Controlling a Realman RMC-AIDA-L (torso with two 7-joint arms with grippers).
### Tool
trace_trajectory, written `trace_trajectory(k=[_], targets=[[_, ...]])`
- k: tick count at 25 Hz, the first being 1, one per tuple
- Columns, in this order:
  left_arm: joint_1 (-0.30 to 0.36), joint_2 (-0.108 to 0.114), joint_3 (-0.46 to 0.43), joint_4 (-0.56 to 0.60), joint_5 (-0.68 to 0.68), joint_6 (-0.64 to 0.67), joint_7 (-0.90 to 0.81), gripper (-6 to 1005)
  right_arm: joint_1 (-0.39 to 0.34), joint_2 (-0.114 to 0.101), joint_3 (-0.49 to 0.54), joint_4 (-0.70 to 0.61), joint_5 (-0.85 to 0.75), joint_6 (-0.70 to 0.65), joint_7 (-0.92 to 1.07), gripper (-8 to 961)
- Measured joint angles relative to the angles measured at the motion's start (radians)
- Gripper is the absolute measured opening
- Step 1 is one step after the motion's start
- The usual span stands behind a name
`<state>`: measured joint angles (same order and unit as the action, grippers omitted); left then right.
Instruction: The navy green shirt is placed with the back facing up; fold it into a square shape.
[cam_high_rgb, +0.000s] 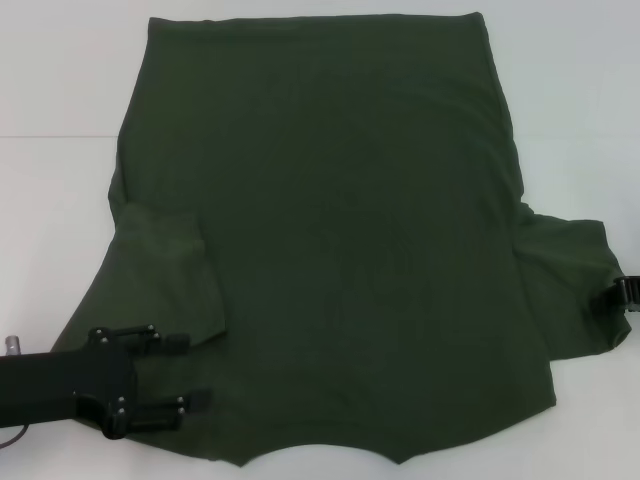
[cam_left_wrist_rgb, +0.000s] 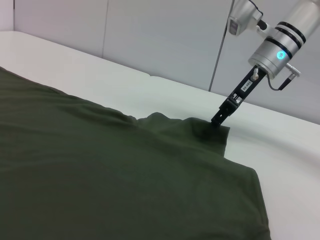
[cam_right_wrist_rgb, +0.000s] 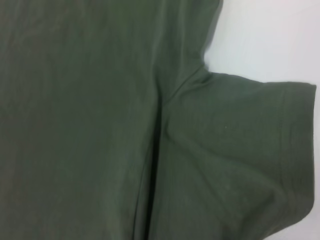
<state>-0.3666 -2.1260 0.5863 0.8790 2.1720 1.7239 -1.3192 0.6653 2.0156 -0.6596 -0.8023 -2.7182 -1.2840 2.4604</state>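
Observation:
The navy green shirt (cam_high_rgb: 340, 250) lies spread flat across the white table, filling most of the head view. Its left sleeve (cam_high_rgb: 165, 260) is folded inward onto the body. My left gripper (cam_high_rgb: 190, 372) is open at the shirt's near left corner, with its two black fingers (cam_high_rgb: 178, 342) lying apart over the fabric. My right gripper (cam_high_rgb: 625, 293) is at the right edge of the view, against the hem of the right sleeve (cam_right_wrist_rgb: 240, 150). In the left wrist view the right gripper (cam_left_wrist_rgb: 220, 119) tips down onto that sleeve, which bunches slightly there.
The white table (cam_high_rgb: 60, 90) shows bare on both sides of the shirt and along the far edge. A pale wall (cam_left_wrist_rgb: 165, 35) stands behind the table. The right arm's silver wrist (cam_left_wrist_rgb: 277, 45) with a blue light rises above the sleeve.

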Motion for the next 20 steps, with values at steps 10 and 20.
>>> trace_trajectory(k=[10, 20], targets=[[0.0, 0.0, 0.003, 0.0, 0.0, 0.0, 0.0, 752, -0.003, 0.0, 0.0, -0.005, 0.0, 0.0, -0.004, 89], [0.0, 0.003, -0.002, 0.0, 0.0, 0.005, -0.001, 753, -0.009, -0.016, 0.02, -0.026, 0.007, -0.009, -0.008, 25]])
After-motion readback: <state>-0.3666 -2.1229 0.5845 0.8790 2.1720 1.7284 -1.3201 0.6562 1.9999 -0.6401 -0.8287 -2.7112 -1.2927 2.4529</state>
